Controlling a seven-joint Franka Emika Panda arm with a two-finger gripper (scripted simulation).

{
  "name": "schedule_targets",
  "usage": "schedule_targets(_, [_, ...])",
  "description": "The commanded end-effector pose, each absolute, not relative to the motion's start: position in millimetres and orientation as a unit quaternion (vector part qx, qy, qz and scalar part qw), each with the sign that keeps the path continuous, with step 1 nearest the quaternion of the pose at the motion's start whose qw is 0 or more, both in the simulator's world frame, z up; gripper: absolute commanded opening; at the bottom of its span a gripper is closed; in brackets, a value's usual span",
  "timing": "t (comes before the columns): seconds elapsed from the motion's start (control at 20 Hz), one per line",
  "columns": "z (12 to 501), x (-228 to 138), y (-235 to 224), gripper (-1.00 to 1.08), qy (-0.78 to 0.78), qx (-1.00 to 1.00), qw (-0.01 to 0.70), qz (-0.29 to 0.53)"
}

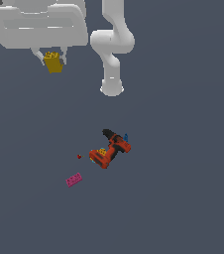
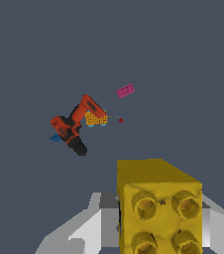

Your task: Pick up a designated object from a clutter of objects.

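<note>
Exterior view: the gripper [image 1: 53, 58] is holding the mustard-yellow brick [image 1: 53, 62] high above the surface [image 1: 183, 198].
The pick is looking essentially done; the power drill [image 1: 111, 148], pink brick [image 1: 74, 179] and red bit [image 1: 79, 156] are lying far below the gripper.

Exterior view: high, distant, facing down over floor [image 1: 183, 198]. Wrist view: looks past held yellow brick [image 2: 156, 208], close, down at floor. Both share power drill [image 1: 111, 148], pink brick [image 1: 74, 179].
</note>
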State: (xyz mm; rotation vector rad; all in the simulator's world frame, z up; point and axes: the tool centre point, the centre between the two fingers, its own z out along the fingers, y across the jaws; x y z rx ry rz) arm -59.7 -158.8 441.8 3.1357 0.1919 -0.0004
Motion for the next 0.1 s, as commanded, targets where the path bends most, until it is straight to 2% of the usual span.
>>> schedule_targets(0.0, [441.4, -59.6, -158.5, -1.00, 0.061, 0.998, 0.000, 0.000])
schedule_targets(0.05, [441.2, -59.7, -158.4, -1.00, 0.061, 0.998, 0.000, 0.000])
